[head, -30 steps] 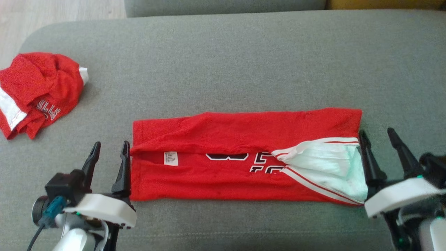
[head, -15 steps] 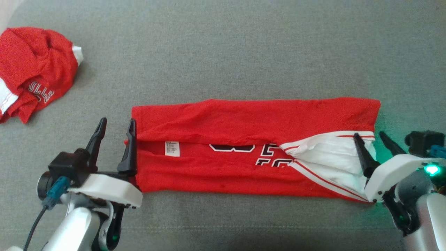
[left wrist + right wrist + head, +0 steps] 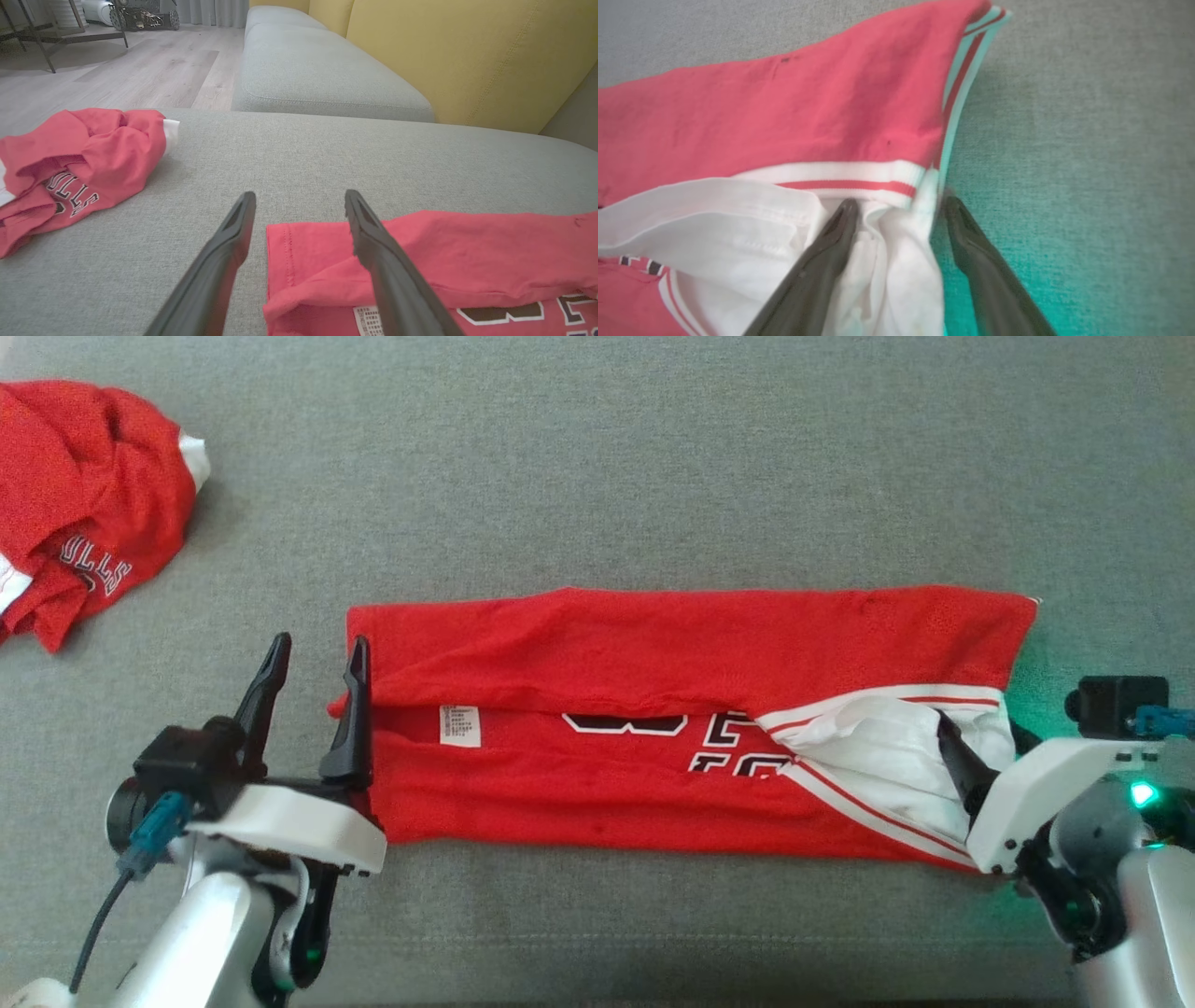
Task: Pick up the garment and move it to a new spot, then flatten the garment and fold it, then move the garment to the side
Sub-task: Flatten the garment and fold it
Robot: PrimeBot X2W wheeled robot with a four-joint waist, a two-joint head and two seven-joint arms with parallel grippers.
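Over at the striped end the right jaws have slid in from just beside the jersey and now straddle its edge: one dark finger [image 3: 831, 242] lies on the white sleeve cloth, the other is over bare grey seat just past the hem. The rest of the drift in the head view looks like the camera tipping, not clothes moving. Both pairs of jaws stand spread wide, and neither is pinching anything yet.

The red basketball jersey [image 3: 653, 653] lies flat on the sofa seat [image 3: 597, 457], already folded lengthwise into a long strip, nearer the seat's front edge than its back. Its long axis runs side to side, straight from one arm to the other. The left jaws sit at the plain red end by the white care label [image 3: 459, 725], one finger over the seat and one over the cloth. So each arm has its own end within reach, the right a touch further in. I'd guess the next fold carries one end toward the other, and each pinch must catch every layer. A second red garment [image 3: 84, 495] sits crumpled well apart, toward the seat's far left corner
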